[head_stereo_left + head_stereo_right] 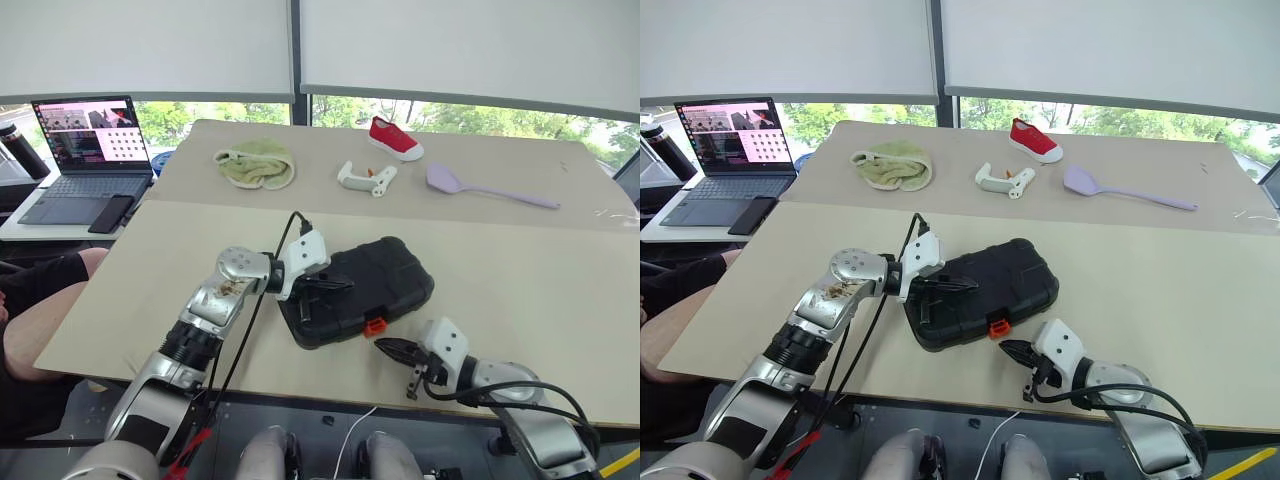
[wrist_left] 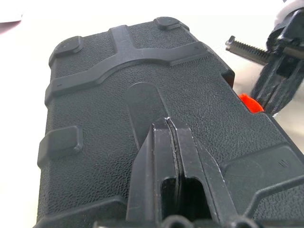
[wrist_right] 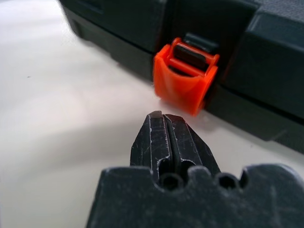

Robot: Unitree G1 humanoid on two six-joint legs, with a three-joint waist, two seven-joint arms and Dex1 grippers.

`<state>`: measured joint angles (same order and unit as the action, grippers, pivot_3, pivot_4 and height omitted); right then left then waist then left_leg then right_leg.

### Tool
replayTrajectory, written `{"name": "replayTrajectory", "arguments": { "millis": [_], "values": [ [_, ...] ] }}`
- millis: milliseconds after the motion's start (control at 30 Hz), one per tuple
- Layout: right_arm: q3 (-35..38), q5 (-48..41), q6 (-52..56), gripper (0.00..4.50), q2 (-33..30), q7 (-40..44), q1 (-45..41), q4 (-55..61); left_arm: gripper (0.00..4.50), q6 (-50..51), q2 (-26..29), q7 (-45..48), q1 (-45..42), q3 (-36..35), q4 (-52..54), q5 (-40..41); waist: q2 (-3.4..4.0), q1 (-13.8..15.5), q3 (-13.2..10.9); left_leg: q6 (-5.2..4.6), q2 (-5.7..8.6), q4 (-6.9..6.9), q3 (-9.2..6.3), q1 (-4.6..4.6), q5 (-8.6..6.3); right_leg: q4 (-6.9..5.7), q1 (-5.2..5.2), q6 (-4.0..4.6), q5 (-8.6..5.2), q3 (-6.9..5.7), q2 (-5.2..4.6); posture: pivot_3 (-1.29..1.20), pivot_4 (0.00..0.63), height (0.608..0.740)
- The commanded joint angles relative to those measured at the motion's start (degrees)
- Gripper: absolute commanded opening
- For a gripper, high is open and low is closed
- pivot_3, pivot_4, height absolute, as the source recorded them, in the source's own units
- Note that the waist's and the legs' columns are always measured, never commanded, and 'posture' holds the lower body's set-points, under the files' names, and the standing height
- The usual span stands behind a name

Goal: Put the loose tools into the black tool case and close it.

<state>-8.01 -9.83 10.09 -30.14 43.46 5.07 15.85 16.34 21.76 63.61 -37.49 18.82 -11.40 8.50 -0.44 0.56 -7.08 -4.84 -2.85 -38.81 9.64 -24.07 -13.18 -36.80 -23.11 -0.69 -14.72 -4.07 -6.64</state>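
Lid's down on the black tool case (image 1: 357,290), which lies flat near the table's (image 1: 540,290) front edge, right in front of the robot. No loose screwdrivers, knife or tape roll anywhere on the tabletop, so they look packed away already, tho the inside can't be checked w/ the shell shut.

Left gripper (image 2: 167,130) rests on top of the lid, fingers clenched together on nothing; reads as pinning the case down. Right gripper (image 3: 161,124) sits low at the table surface, also clamped shut & empty, tip aimed at the orange latch (image 3: 186,78) and just short of it, not touching.

Latch sticks out from the front edge and looks not snapped home yet. That's the bit left, I'd say: press it flush.

Lilac spatula (image 1: 487,186), white handled gadget (image 1: 364,177), red shoe (image 1: 395,139) and green cloth (image 1: 256,163) sit well apart at the far side.
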Motion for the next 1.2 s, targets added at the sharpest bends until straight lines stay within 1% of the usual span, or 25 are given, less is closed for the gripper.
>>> {"name": "replayTrajectory", "arguments": {
  "millis": [33,200,433,700,1000,1100,1200],
  "values": [
    [0.1,0.3,-3.4,0.0,2.1,-1.5,-1.0,-0.6,0.03,2.1,0.5,-0.2,2.7,2.6,-4.2,-2.6,0.0,0.0,0.0,0.0,0.0,0.0,0.0,0.0,0.0,0.0,0.0,-0.05,0.03,0.0,0.0,0.0,0.15,0.736],
    [1.3,-0.5,-9.0,0.0,4.1,-1.9,-0.5,-1.1,0.03,2.5,0.6,-0.3,3.0,2.5,-3.9,-2.5,-0.03,-0.1,0.0,0.01,-0.02,0.01,0.0,0.0,0.0,0.0,0.0,-0.09,0.06,0.0,0.01,0.0,0.15,0.736],
    [3.0,0.1,-15.9,0.0,4.8,-2.7,-0.1,-1.6,0.03,3.2,0.7,-0.1,3.2,2.7,-3.6,-2.4,-0.02,-0.4,0.0,0.03,-0.03,0.03,0.0,0.0,0.0,0.0,-0.03,-0.09,0.06,0.02,0.01,0.0,0.15,0.736],
    [3.5,-1.1,-14.8,0.0,3.9,-1.6,-0.1,0.1,0.03,4.9,1.2,0.7,4.0,3.5,-2.5,-2.5,-0.01,-0.5,0.0,0.03,-0.03,0.05,0.0,0.0,-0.01,0.0,-0.04,-0.02,0.02,0.03,-0.02,0.0,0.15,0.736],
    [5.4,-4.1,-11.4,0.0,0.4,0.8,-0.6,2.1,0.03,5.8,1.2,0.8,4.2,3.7,-1.9,-2.4,-0.01,-0.5,0.0,0.04,-0.04,0.08,0.0,0.0,-0.01,0.01,-0.06,0.07,-0.03,0.04,-0.06,0.0,0.15,0.736],
    [5.4,-4.3,-11.1,0.0,0.2,0.8,-1.5,1.7,0.03,6.0,1.2,0.7,4.5,3.7,-1.7,-2.4,-0.02,-0.6,0.0,0.04,-0.04,0.09,0.0,0.0,-0.01,0.03,-0.06,0.07,-0.03,0.03,-0.29,0.0,0.15,0.736],
    [4.4,-4.4,-10.9,0.0,0.7,1.0,-2.1,1.7,0.03,6.1,1.2,0.7,4.7,3.8,-1.6,-2.5,-0.02,-0.7,0.0,0.04,-0.03,0.1,0.0,0.0,-0.01,0.02,-0.06,0.09,-0.02,0.01,-0.32,0.0,0.15,0.736]
  ]
}}
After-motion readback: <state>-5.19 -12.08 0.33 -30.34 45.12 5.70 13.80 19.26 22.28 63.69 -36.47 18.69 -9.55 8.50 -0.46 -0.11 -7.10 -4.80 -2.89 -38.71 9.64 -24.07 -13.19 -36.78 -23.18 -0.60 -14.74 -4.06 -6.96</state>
